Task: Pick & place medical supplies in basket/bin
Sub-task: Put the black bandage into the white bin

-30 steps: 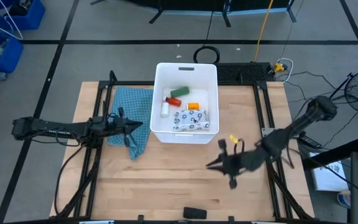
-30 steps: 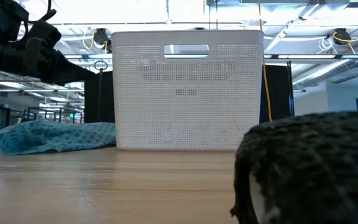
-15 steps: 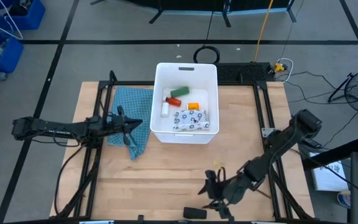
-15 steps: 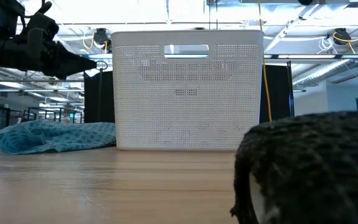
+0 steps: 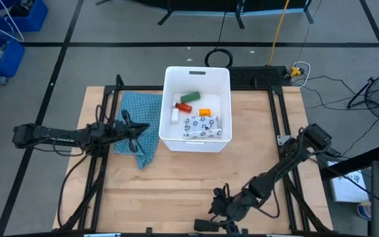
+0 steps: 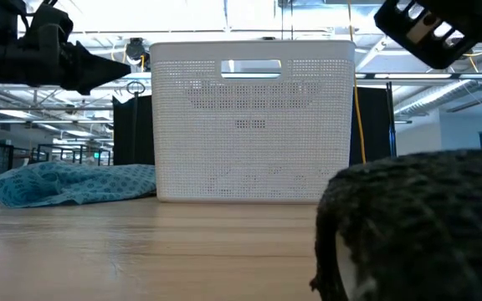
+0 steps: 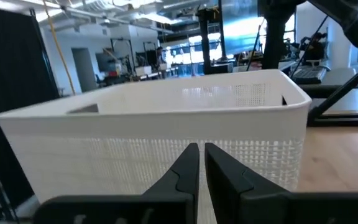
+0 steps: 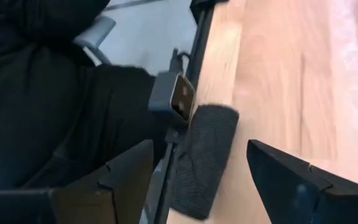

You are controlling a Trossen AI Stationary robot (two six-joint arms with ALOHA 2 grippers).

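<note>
The white bin point(image 5: 170, 138) stands at the table's far middle. Inside it lie a green block point(image 5: 189, 97), an orange-red bottle point(image 5: 184, 106), a small white bottle point(image 5: 175, 116) and a speckled white pouch point(image 5: 202, 126). A black oblong point(image 8: 204, 158) lies flat at the table's near edge point(image 5: 206, 226) and fills the low view's right point(image 6: 417, 226). My right gripper point(image 8: 199, 152) hangs open above it point(image 5: 219, 210), one finger to either side, touching nothing. My left gripper point(image 7: 199, 158) is shut, in the air by the bin's left wall point(image 5: 140, 130).
A crumpled teal cloth point(image 5: 137, 125) lies left of the bin, under my left gripper. A small camera point(image 8: 179, 99) sits at the table's near edge right beside the oblong. Black frame rails point(image 5: 285, 131) run along both table sides. Bare wood lies between the bin and the near edge.
My right gripper has swung from the table's right side toward the near edge and down over the black oblong, and its fingers have opened. My left gripper has shifted slightly upward beside the bin.
</note>
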